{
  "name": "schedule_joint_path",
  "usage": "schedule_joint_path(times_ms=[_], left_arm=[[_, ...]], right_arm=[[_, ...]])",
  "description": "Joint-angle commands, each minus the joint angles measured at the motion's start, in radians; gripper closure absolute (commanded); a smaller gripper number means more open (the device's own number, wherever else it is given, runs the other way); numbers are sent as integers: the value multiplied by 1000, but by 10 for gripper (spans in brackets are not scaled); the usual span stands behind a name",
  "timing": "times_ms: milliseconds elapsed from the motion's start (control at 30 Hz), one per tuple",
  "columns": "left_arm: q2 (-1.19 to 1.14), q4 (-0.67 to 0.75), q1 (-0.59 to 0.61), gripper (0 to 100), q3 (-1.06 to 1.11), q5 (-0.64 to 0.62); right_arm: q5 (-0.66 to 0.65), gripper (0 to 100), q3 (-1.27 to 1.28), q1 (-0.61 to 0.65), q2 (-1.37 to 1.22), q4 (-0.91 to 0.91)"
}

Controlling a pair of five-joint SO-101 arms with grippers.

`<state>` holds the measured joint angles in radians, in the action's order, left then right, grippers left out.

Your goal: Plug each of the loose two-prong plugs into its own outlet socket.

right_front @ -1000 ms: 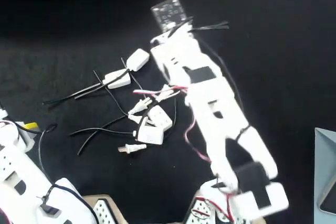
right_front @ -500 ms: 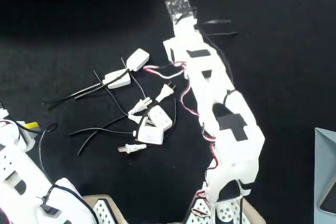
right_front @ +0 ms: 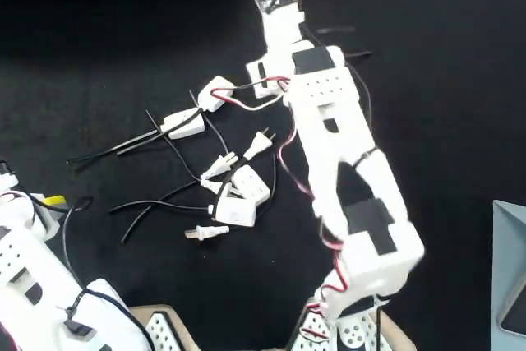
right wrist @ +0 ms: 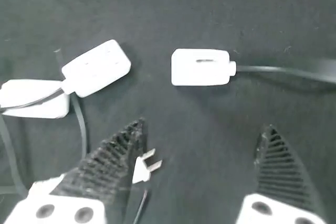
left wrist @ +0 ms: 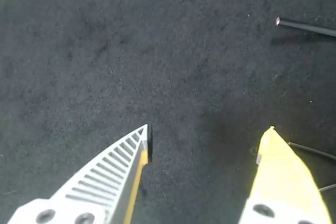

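Note:
Several white outlet sockets lie left of centre on the black cloth: one (right_front: 215,92) farthest back, one (right_front: 182,123) beside it, two (right_front: 249,182) (right_front: 234,211) closer in. Loose two-prong plugs (right_front: 259,144) (right_front: 218,168) (right_front: 205,233) lie among them on thin black cords. My right arm (right_front: 329,137) stretches from the near edge to the far side. Its gripper (right wrist: 205,129) hangs open above the cloth, facing three sockets (right wrist: 202,67) (right wrist: 96,67). A plug (right wrist: 144,167) lies beside one black finger, not held. My left gripper (left wrist: 208,128) is open over bare cloth.
My left arm (right_front: 25,277) rests at the near left corner, its yellow finger (right_front: 49,197) showing. A grey box (right_front: 509,269) stands at the right edge. Loose black wires (right_front: 333,32) lie behind the right arm. A thin wire end (left wrist: 302,23) lies beyond the left gripper.
My right arm has come down a little and stretched toward the far side, uncovering the plug by the sockets. The left arm has stayed where it was.

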<state>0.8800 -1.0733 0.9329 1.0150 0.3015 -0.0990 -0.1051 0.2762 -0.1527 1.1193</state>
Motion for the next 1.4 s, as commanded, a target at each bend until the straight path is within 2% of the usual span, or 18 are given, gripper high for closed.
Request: schedule_joint_path(times_ms=[0, 267, 333, 467, 667, 1033, 1200, 1367], left_arm=[[21, 52, -31, 675, -21, -2], [17, 66, -41, 675, 10, -5], [21, 66, -41, 675, 35, -5], [21, 68, -39, 675, 54, -3], [21, 68, -41, 675, 94, -3], [21, 68, -41, 675, 105, -2], [21, 68, -41, 675, 105, -3], [21, 68, -41, 675, 120, -3]], right_arm=[[11, 676, 44, 23, 170, 86], [3, 677, 357, 61, 363, 129], [-11, 677, 417, 103, 361, 129], [-140, 677, 478, 153, 341, 101], [-120, 677, 461, 160, 226, 2], [-643, 677, 444, 130, 94, -6], [-763, 677, 398, 115, 39, -6], [-783, 677, 289, 100, -102, -6]])
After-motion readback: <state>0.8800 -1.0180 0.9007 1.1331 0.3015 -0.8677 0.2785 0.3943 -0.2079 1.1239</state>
